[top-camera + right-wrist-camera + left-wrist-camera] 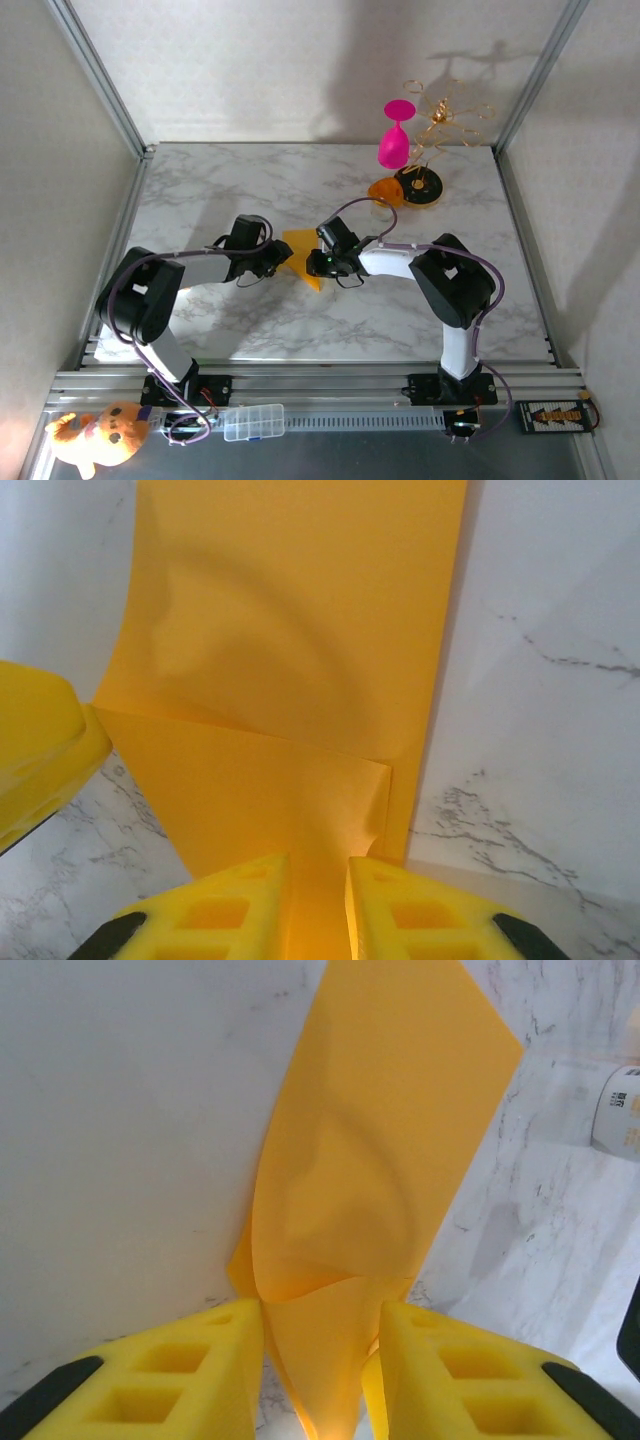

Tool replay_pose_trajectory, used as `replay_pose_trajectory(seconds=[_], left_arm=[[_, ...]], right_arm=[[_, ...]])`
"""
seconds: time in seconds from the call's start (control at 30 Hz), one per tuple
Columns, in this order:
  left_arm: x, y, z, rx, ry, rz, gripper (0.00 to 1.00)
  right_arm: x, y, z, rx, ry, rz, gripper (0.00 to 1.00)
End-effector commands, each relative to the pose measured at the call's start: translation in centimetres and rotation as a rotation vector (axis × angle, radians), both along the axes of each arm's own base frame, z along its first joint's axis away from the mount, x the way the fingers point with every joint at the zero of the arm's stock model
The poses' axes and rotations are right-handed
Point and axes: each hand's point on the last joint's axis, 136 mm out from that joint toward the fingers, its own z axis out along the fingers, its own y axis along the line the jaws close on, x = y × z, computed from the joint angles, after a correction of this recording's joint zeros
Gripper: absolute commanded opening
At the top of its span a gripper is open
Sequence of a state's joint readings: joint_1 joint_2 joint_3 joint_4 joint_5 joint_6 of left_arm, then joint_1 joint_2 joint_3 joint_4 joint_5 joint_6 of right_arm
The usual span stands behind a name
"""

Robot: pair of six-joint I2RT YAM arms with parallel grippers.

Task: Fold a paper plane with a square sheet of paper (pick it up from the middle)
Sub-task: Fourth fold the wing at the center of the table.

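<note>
Yellow-orange sheet of paper [303, 252]: thin, light, floppy; creases readily, likely tears if pulled two ways. Left gripper [320, 1310]: fingers partway apart, curled fold of sheet between them; cannot tell if pinched. Sheet sits at mid tabletop [250, 180], between both grippers, one layer folded over. Right gripper [318, 865]: narrow, sheet loose between fingers. Best hold, by my judgement: flat pinch on doubled layer near edge, gentle tension only.
</note>
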State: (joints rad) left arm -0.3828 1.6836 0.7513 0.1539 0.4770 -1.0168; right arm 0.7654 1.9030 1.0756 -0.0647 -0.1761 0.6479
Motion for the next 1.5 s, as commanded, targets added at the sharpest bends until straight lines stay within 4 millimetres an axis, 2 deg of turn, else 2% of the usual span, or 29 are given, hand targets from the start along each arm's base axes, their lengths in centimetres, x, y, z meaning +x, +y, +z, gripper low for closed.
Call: replay_pose_trajectory(seconds=[0.0,0.13,0.53,0.73,0.87,0.97,1.13,1.3,1.47], left_arm=[[0.2,-0.8,0.2,-0.009,-0.009,-0.039,0.34],[0.5,-1.2,0.3,-0.019,-0.016,-0.056,0.31],[0.5,-1.9,-0.7,0.030,-0.017,-0.186,0.28],[0.5,-1.6,-1.1,0.060,-0.027,-0.238,0.22],[0.5,-1.5,-1.4,0.063,-0.021,-0.249,0.16],[0.7,-1.5,-0.8,0.062,-0.034,-0.239,0.10],[1.3,-0.8,1.0,0.059,-0.064,-0.145,0.03],[1.3,-0.4,2.7,0.059,-0.078,-0.009,0.03],[1.2,-0.1,3.8,0.068,-0.078,0.117,0.05]], right_arm=[[-0.5,-1.4,-2.3,-0.059,0.056,-0.026,0.23],[-0.6,-1.3,-2.3,-0.058,0.057,-0.023,0.23],[-0.6,-1.6,-2.3,-0.059,0.050,-0.015,0.23],[-0.2,-1.6,-1.4,-0.039,0.018,0.003,0.23],[0.3,-1.3,-0.4,-0.024,-0.017,0.030,0.24],[0.7,-1.1,0.5,-0.014,-0.051,0.053,0.26],[2.0,-1.1,4.3,-0.001,-0.216,0.087,0.38],[2.6,-2.5,7.5,-0.027,-0.420,0.111,0.46],[1.2,-3.4,8.4,-0.128,-0.590,0.173,0.48]])
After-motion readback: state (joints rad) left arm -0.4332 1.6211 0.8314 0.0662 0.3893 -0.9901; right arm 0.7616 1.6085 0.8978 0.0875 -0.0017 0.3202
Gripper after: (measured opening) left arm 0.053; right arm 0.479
